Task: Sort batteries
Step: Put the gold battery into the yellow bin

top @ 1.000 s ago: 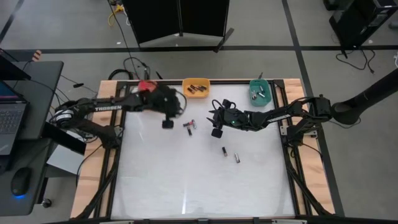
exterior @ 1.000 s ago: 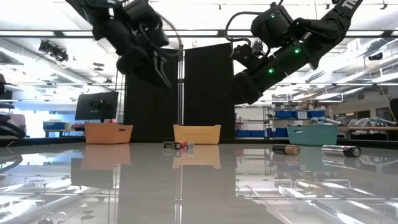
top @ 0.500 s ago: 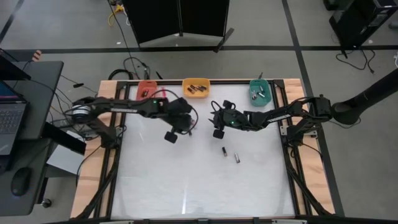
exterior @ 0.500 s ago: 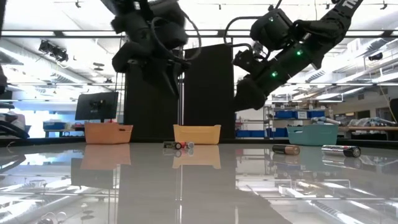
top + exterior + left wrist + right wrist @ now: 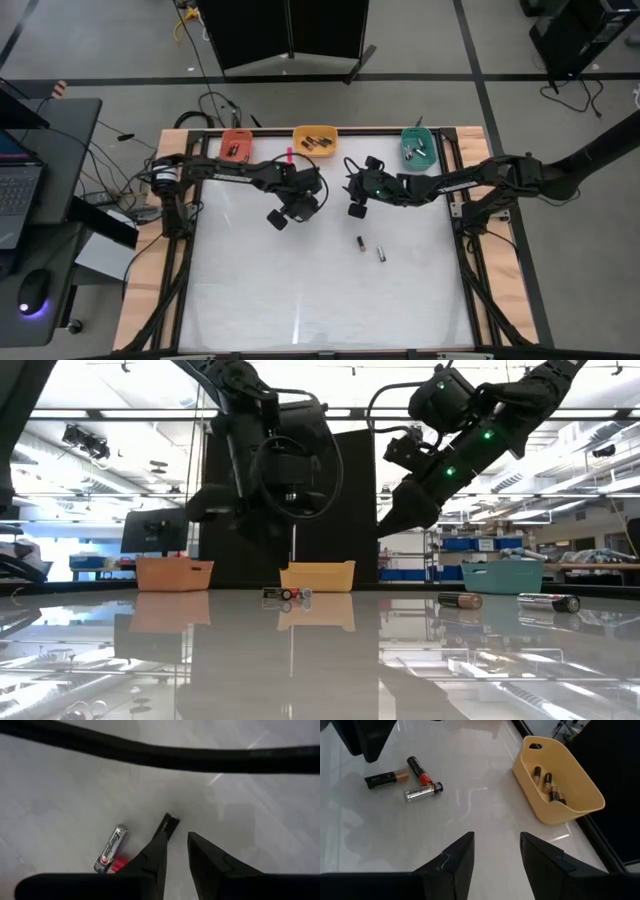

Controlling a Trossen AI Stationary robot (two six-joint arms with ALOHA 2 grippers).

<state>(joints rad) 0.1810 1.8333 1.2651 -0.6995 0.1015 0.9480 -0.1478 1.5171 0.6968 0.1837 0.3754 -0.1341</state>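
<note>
Three batteries lie together mid-table: a silver one (image 5: 111, 849), a red one (image 5: 119, 865) and a dark one (image 5: 170, 822). The right wrist view shows them too: dark-and-gold (image 5: 386, 779), red (image 5: 419, 770), silver (image 5: 422, 791). My left gripper (image 5: 177, 842) hovers open just above them, its fingertips beside the dark battery, and hides them in the high view. My right gripper (image 5: 496, 842) is open and empty, raised to their right (image 5: 350, 195). Two more batteries (image 5: 361, 243) (image 5: 381, 253) lie nearer the front.
Three bins stand along the far edge: a red bin (image 5: 236, 145), a yellow bin (image 5: 315, 140) with batteries in it (image 5: 547, 782), and a teal bin (image 5: 418, 147). The two arms are close together over the table's middle. The near third of the table (image 5: 300, 300) is bare.
My left gripper has swung from beside the red bin toward the table's right and near side and come down over the three batteries. Those batteries have stayed where they were.
</note>
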